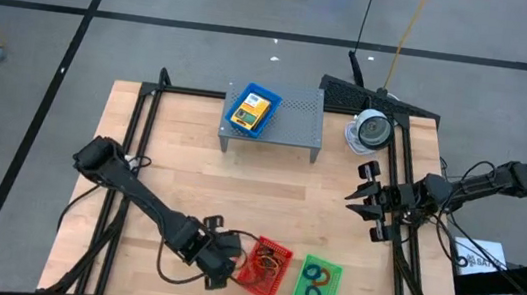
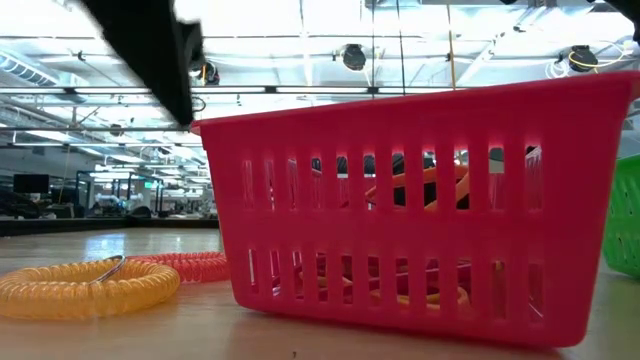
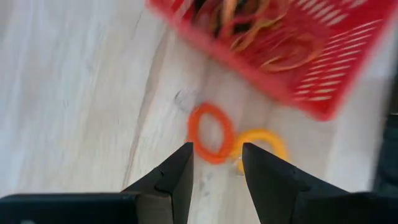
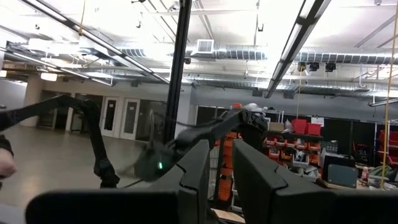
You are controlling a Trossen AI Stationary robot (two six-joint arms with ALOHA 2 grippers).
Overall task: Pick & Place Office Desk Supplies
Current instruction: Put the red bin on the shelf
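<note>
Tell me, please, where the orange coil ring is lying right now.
In the left wrist view the orange coil ring lies on the wooden table, touching the yellow ring, just outside the red mesh tray and ahead of the left gripper.

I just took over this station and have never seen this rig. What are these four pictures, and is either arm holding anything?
Two dark robot arms work at a wooden table. The high view looks straight down; the low view sits at table height; each wrist view looks past that arm's own jaws. The left gripper hovers, jaws apart and empty, over an orange coiled ring and a yellow coiled ring lying beside the red plastic mesh tray of rubber bands. Next to that tray is a green mesh tray with rings. A blue tray of crayon boxes sits on the grey perforated shelf. The right gripper waits at the table's right edge, holding nothing.
</note>
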